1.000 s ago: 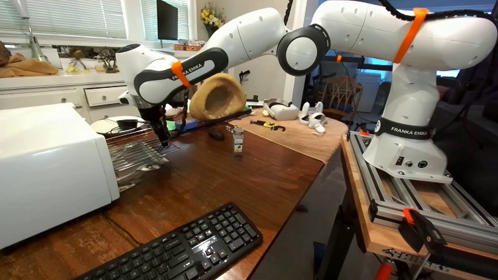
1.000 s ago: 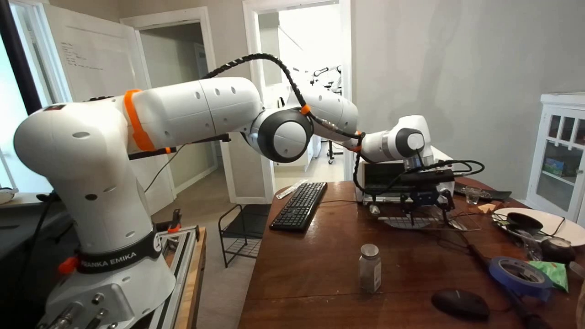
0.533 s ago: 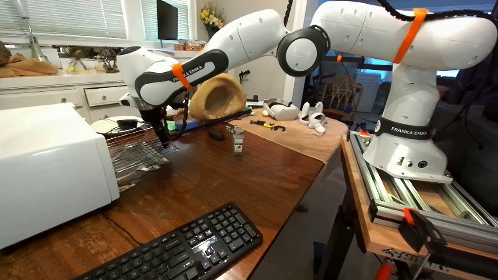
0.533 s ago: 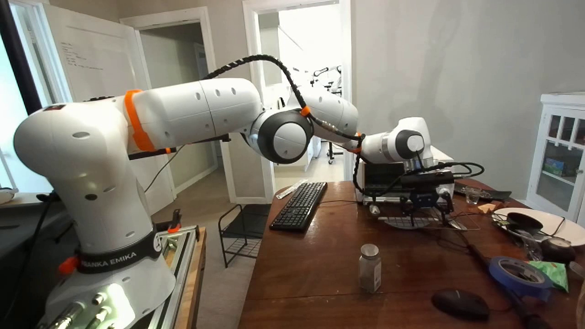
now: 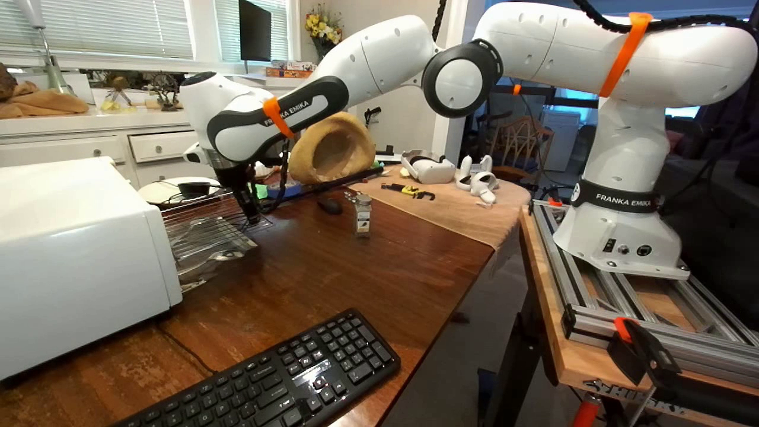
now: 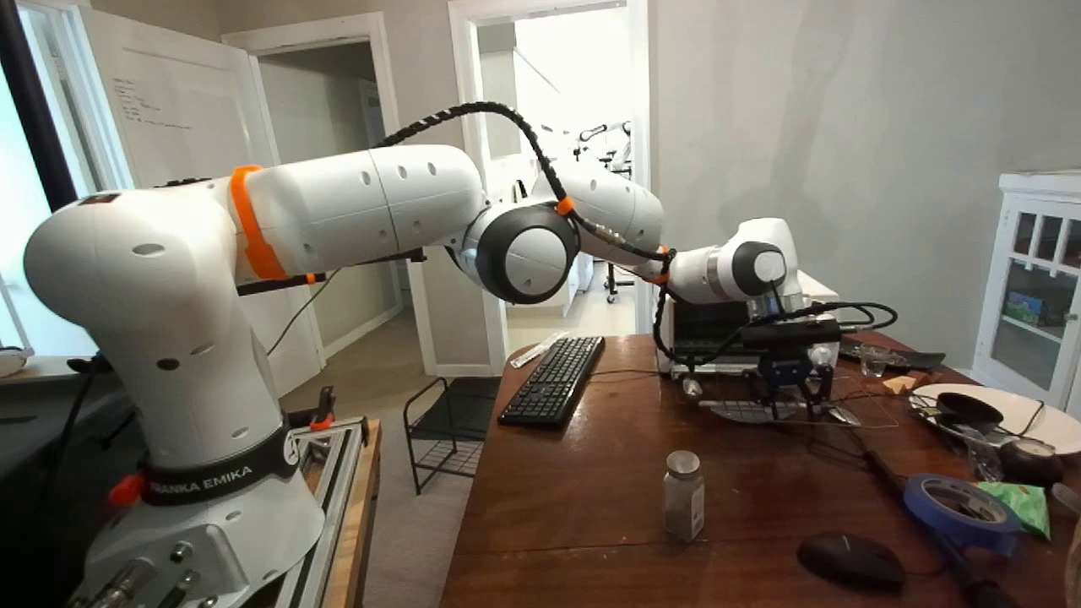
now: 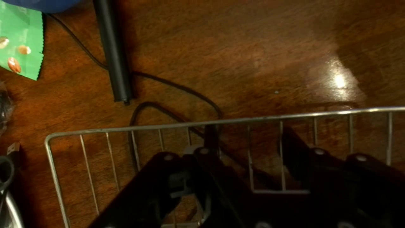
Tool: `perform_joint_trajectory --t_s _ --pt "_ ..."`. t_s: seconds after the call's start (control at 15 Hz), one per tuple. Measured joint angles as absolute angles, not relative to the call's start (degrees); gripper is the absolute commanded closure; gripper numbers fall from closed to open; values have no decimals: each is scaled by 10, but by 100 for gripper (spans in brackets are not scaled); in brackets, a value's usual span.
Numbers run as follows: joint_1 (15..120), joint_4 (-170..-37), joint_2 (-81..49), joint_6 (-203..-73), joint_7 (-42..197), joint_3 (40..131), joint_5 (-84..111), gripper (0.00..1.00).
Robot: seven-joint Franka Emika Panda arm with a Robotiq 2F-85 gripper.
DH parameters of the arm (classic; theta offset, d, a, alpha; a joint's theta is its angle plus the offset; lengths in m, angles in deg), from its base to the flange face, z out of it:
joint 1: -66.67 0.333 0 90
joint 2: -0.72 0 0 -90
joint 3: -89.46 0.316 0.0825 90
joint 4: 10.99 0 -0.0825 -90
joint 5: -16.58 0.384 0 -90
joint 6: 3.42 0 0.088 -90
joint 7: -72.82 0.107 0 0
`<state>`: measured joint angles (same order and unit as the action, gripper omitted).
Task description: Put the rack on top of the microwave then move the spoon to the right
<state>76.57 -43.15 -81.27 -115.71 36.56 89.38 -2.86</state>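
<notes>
The gripper (image 7: 250,136) is bringing its fingers (image 7: 211,137) closer together than a second ago, and the rack (image 7: 234,121) is getting a tiny nudge along with that. The fingers are standing apart, with a couple of wire bars running between them, lower middle of the wrist frame. Can't tell if they're actually squeezing anything yet.

The rack is sitting left of centre in an exterior view, just right of the microwave (image 5: 71,249) that's filling the left edge, so it's not on top yet. Can't tell whether it's lying flat on the table (image 5: 332,279) or propped on stuff. Not spotting the spoon for sure either.

What I'd be worrying about: the fingers are working near a long edge, so if the lift is starting from there, the rest of the grid is probably going to be sagging and twisting. Thin bars could be slipping out too, if the fingers are catching them crooked. A drooping side could be bumping the microwave's upper edge if the lift is stopping short. Also, a black cable (image 7: 183,88) is looping under the rack near mid-frame in the wrist view, so it might be snagging on the wires.
</notes>
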Motion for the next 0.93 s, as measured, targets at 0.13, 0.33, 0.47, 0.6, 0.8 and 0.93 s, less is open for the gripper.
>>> perform_joint_trajectory --t_s 0.13,0.33,0.47,0.6,0.8,0.93 --pt "766 -431 -814 -1157 366 894 -29 33" --pt "768 -420 -822 -1144 366 892 -22 65" --pt "770 -408 -828 -1134 366 890 -20 72" --pt "771 -396 -832 -1129 366 888 -20 79" --pt "772 -372 -832 -1120 366 878 -20 79" --pt "773 -361 -823 -1120 366 867 -20 79"
